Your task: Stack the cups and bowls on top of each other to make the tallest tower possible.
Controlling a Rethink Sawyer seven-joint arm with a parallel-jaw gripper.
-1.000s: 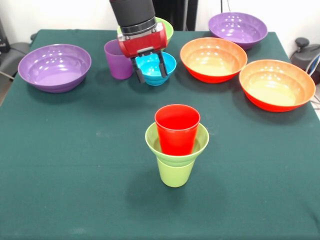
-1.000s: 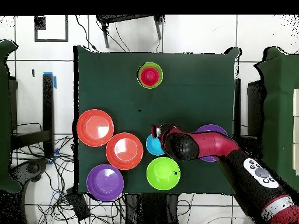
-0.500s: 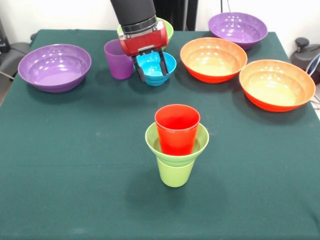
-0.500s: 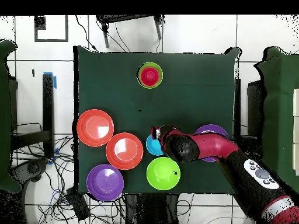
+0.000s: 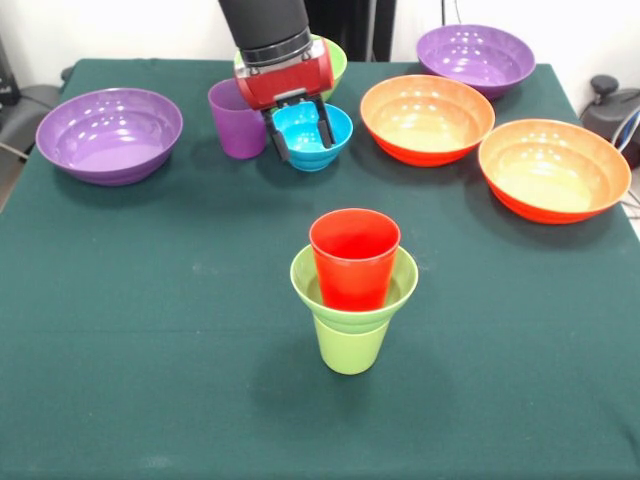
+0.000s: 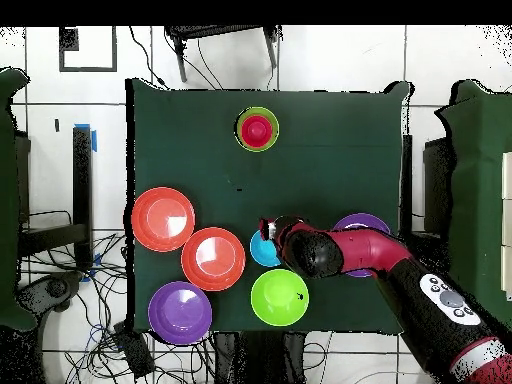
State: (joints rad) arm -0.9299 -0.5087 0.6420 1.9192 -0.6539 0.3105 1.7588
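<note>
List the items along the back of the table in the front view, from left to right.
Wide purple bowl → purple cup → small blue bowl with the gripper at it → orange bowl → second orange bowl.

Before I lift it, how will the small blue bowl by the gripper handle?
The small blue bowl looks like thin ribbed plastic, so probably light and stiff. Its glossy wall may slip between the fingers of the gripper, which straddle its rim. Being wide and low, it seems unlikely to tip.
</note>
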